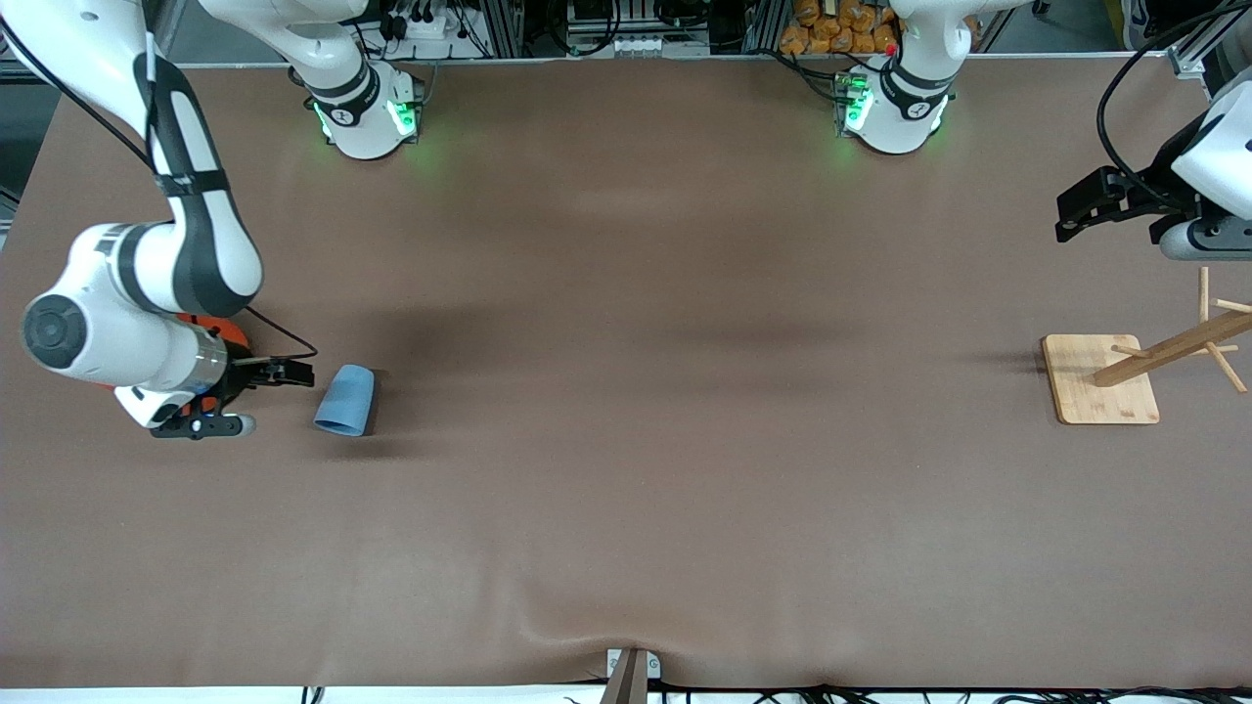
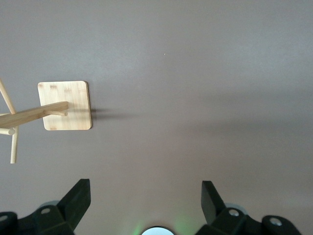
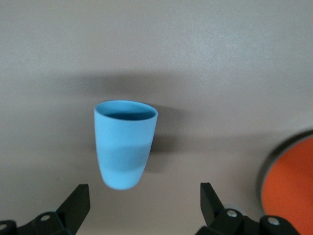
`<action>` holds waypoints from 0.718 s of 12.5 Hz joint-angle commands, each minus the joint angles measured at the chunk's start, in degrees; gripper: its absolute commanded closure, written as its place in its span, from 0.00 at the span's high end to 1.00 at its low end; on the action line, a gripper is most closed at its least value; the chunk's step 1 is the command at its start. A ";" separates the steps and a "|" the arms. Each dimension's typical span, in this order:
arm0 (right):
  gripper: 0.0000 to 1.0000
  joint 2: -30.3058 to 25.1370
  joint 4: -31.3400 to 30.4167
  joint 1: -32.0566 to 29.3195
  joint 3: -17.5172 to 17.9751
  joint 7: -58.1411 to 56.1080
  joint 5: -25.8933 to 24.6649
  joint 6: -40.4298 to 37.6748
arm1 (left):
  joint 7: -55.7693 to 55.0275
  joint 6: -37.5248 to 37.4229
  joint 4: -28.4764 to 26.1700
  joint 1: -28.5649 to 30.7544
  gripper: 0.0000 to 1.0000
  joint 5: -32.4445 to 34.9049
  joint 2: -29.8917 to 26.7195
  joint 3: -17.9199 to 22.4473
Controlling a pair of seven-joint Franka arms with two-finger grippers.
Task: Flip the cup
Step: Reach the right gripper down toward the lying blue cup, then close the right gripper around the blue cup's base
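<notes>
The light-blue cup lies on its side on the brown table near the right arm's end, with its mouth toward the front camera. In the right wrist view the cup shows its darker blue inside. My right gripper hangs low beside the cup, toward the right arm's end of the table. It is open and empty, and the cup's base sits just ahead of the gap between its fingers. My left gripper waits open and empty above the table at the left arm's end.
An orange can stands under the right arm, close to the gripper, and its edge shows in the right wrist view. A wooden peg rack on a square base stands near the left arm's end and shows in the left wrist view.
</notes>
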 commanded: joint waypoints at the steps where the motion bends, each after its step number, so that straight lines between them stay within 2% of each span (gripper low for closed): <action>1: 1.00 0.82 -3.09 1.37 0.00 0.72 4.57 3.27 | -0.64 0.35 -4.00 0.49 1.00 -1.13 -3.98 -0.11; 3: 1.00 2.15 -5.01 2.15 0.00 0.72 8.11 7.72 | -0.64 0.35 -4.62 0.49 1.00 -1.04 -3.98 -0.19; 5: 1.00 3.64 -6.78 2.77 0.00 0.71 8.20 12.22 | -0.64 0.35 -4.62 0.32 1.00 -1.04 -4.07 -0.19; 9: 1.00 5.92 -6.79 4.08 0.09 4.12 9.26 14.42 | -0.64 0.61 -4.62 0.32 1.00 -1.13 -4.16 -0.37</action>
